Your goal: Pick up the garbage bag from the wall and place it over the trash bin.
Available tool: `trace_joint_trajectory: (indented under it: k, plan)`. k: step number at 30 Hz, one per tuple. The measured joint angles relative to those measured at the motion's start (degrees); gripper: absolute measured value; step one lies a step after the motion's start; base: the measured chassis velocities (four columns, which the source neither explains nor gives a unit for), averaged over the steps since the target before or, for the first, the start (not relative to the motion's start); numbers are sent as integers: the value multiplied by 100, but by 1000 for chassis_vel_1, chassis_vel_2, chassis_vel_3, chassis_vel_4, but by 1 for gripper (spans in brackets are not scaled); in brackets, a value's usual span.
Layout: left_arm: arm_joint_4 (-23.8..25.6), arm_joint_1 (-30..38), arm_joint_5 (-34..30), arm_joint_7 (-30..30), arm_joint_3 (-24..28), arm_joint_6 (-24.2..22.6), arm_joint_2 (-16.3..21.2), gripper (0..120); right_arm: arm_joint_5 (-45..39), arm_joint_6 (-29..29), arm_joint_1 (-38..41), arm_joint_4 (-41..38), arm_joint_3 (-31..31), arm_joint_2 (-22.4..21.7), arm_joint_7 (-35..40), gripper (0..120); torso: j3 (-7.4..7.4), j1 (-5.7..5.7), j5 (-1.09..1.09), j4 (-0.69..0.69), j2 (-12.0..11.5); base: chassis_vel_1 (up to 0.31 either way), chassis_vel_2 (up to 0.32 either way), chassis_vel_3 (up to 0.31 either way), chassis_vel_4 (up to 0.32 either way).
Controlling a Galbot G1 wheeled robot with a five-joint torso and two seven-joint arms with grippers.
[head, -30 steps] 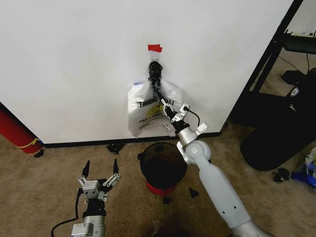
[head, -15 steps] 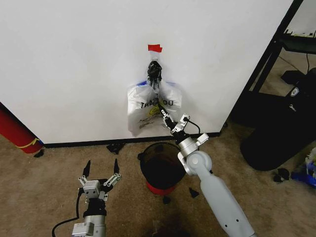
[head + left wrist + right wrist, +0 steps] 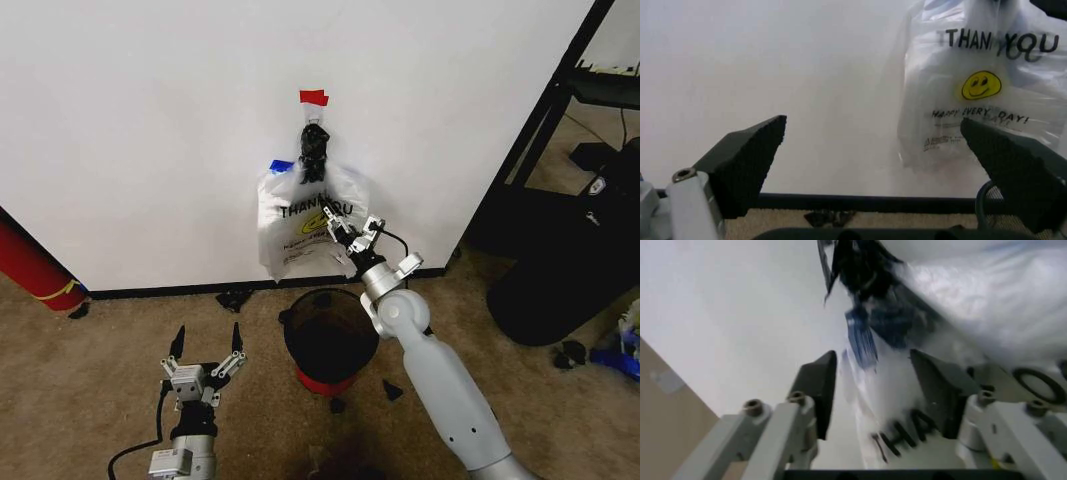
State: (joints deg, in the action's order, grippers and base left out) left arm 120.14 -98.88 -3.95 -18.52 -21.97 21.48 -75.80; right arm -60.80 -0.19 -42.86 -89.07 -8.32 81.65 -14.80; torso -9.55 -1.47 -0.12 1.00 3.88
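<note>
Translucent whitish plastic garbage bag (image 3: 312, 228) with a yellow smiley and black "THANK YOU" lettering is hanging flat against the plain white wall (image 3: 150, 120), bunched under a black knot (image 3: 314, 147) just below a red tape strip (image 3: 313, 97). Right gripper (image 3: 340, 226) is reaching up against the bag's front, its fingers spread apart with the crinkly plastic between them, not clamping. Left gripper (image 3: 206, 345) is hovering well above the carpet, pointing at the wall, fingers spread and holding nothing. Round black mesh trash bin (image 3: 330, 337) with a red base is standing on the floor below the bag.
</note>
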Motion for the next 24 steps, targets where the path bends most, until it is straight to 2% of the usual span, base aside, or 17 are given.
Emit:
trace_joint_trajectory:
  k: [3,5,12,15,17,21,24]
  plan:
    - [-5,-7,0,1,4,0,1,100,-173,-21,217,55,18,119,157,58,0,0,0,0,0,0,0,0,0]
    - [-9,-9,0,0,4,0,2,100,-191,-17,291,110,25,152,190,61,0,0,0,-1,0,0,0,0,0]
    - [-19,-5,4,6,7,1,-14,100,-314,-15,800,623,92,408,489,91,0,0,0,0,0,0,0,0,0]
    - [-19,-4,5,7,7,4,-19,100,-344,-28,845,685,93,462,545,98,0,0,0,-1,0,0,0,0,0]
    - [-19,-4,1,7,-7,7,-17,100,-382,-48,864,740,94,504,578,99,0,0,0,0,0,0,0,0,0]
    - [-18,7,-26,7,-33,10,6,100,-420,-56,892,817,84,566,586,92,0,0,1,0,0,0,0,0,0]
    - [-16,15,-40,7,-42,11,13,100,-429,-58,929,891,67,610,591,81,0,0,0,-1,0,0,0,0,0]
